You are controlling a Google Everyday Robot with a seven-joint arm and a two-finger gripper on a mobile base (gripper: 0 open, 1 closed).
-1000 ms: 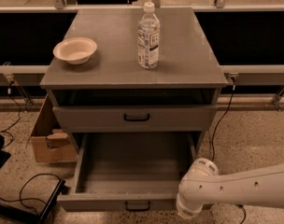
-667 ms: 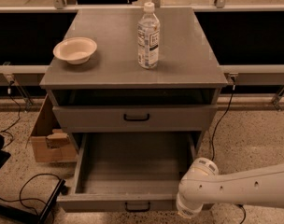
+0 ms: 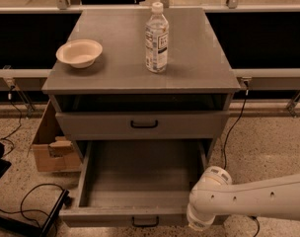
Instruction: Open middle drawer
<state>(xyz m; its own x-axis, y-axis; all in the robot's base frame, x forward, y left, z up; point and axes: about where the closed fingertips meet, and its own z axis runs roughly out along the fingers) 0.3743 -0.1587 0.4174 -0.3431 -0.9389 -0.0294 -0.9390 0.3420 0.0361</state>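
The middle drawer point(image 3: 140, 181) is pulled far out; the job looks done. The gripper point(image 3: 198, 221) is at its front, grip unclear.

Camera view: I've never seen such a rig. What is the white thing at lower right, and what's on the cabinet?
The single camera looks down at a grey metal cabinet from its front; where the camera is mounted is not known. The white tube at lower right is the robot's one arm. Its gripper, the two-finger grasping part, is out of sight past the arm's rounded end, near the right front corner of the middle drawer. That drawer stands far open, showing a plain grey inside. On the cabinet's top stand a clear plastic bottle with a white cap and a shallow cream bowl. A cardboard box sits on the floor at the picture's left. Nothing can be seen held.
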